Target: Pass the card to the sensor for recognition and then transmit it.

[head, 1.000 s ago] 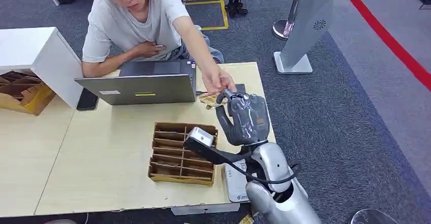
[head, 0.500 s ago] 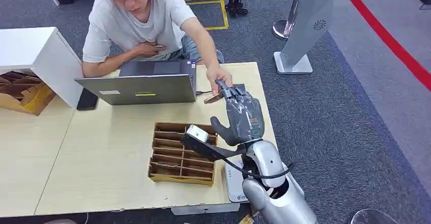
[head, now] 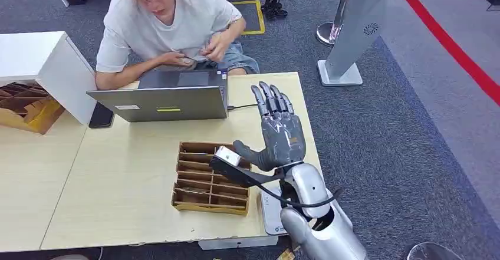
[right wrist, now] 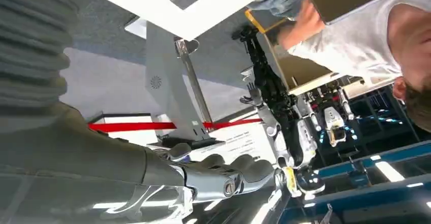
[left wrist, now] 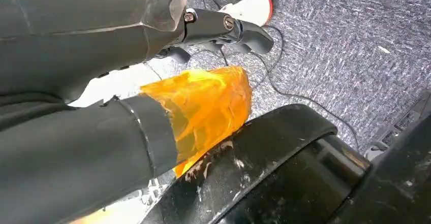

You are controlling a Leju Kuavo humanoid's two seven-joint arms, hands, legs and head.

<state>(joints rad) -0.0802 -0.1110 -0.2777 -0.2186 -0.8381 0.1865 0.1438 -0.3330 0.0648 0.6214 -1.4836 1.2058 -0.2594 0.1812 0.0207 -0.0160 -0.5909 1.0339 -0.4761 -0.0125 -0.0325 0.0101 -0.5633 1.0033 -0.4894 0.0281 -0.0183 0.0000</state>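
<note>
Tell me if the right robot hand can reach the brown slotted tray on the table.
Probably yes: the right robot hand is open, raised just beside the brown slotted tray, with nothing between them.

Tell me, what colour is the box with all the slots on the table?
Brown, like cardboard. The slotted box shows best in the head view, beside the right robot hand.

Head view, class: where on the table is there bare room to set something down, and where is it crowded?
Free: the wide stretch of table left of the divider tray, in front of the laptop. Crowded: the right side, where the right hand hangs open over the strip between tray and edge.
</note>
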